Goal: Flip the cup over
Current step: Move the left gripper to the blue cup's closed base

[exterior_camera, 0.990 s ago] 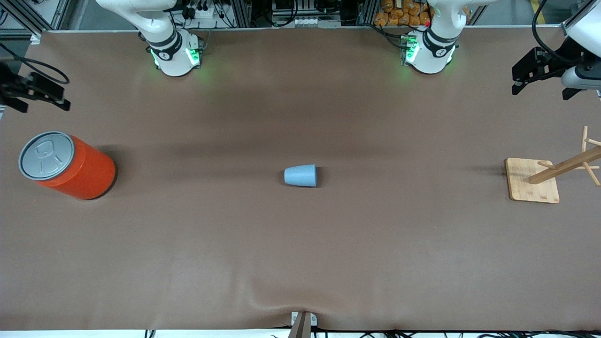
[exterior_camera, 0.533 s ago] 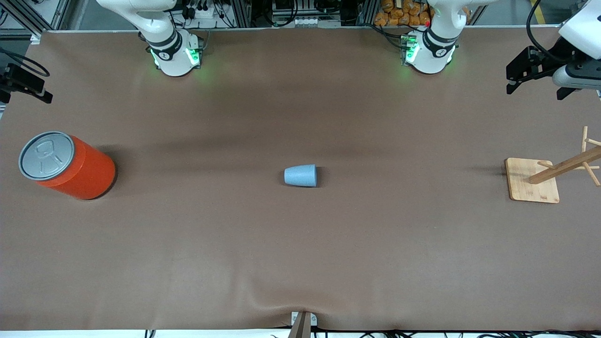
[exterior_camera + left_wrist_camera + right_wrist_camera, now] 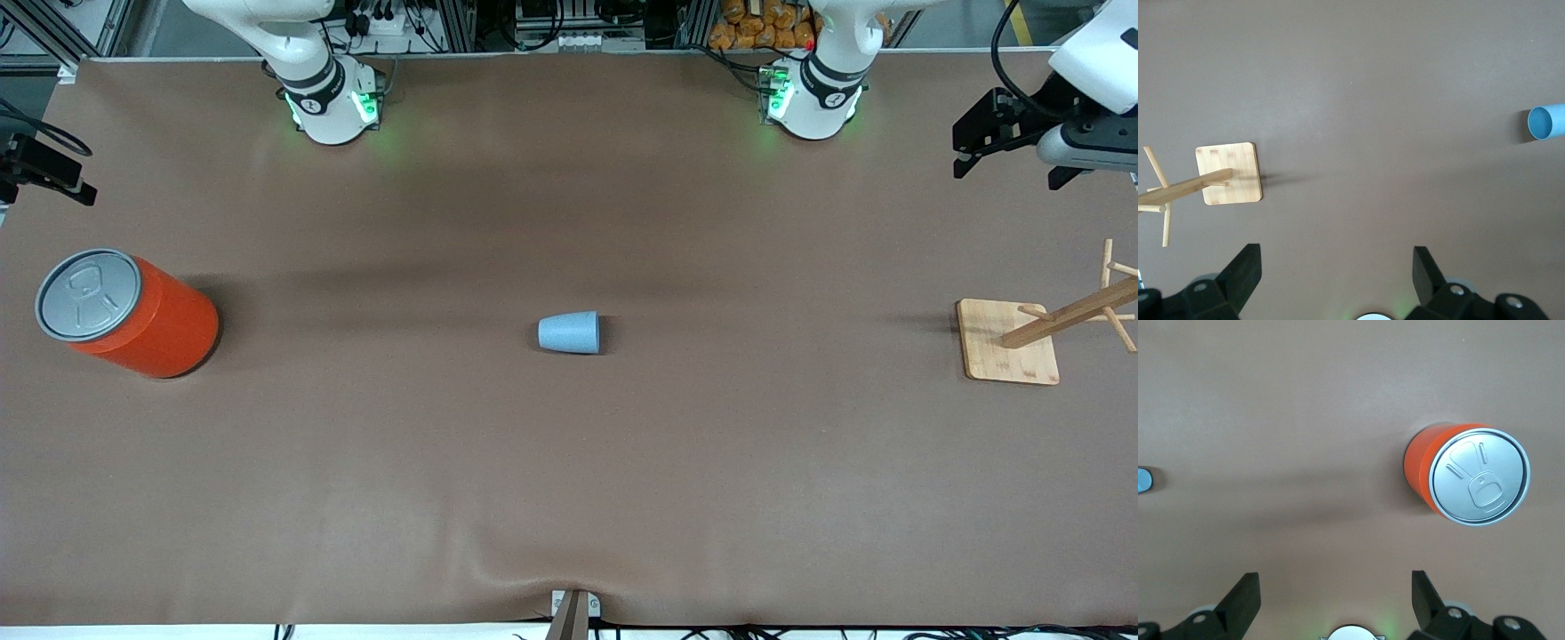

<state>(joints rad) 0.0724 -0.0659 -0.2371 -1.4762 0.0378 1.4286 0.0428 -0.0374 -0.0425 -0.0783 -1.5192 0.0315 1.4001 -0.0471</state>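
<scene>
The bench is covered by a brown mat. An upright orange can stands toward the right arm's end; a wooden peg rack stands toward the left arm's end. The cup lies on its side mid-bench, well apart from both, its mouth turned toward the left arm's end, where the darker inside is seen in the left wrist view.

The cup is judged light, rigid and smooth, liable to roll or skid if nudged. A hold across the tapered wall near the rim is judged best. Nothing is seen in the way.

The left end effector hangs spread wide over the bench edge at its own end. The right end effector, likewise spread wide, hangs above the can's end of the bench.
</scene>
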